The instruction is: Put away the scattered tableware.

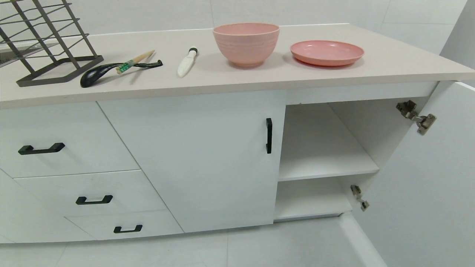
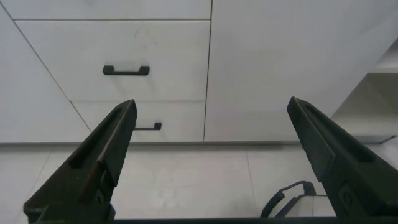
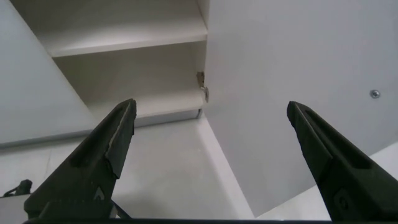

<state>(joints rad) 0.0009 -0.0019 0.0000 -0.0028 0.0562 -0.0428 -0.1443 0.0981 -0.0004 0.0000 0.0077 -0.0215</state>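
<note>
On the beige countertop [image 1: 389,63] stand a pink bowl [image 1: 246,43] and, to its right, a flat pink plate [image 1: 326,52]. Left of the bowl lies a white-handled utensil [image 1: 186,62], then a black spoon [image 1: 107,70] with wooden chopsticks [image 1: 134,61] laid across it. The right cabinet door [image 1: 426,185] is swung open, showing two bare shelves [image 1: 323,168]. My left gripper [image 2: 211,109] is open, low down, facing the drawers [image 2: 126,70]. Also low, my right gripper [image 3: 211,109] stands open before the open cabinet's lower shelf [image 3: 143,102].
A black wire rack [image 1: 44,40] stands at the counter's back left. Below are three drawers with black handles [image 1: 41,149] and a closed cabinet door [image 1: 207,159] with a vertical handle [image 1: 268,135]. Pale tiled floor [image 1: 222,248] lies in front.
</note>
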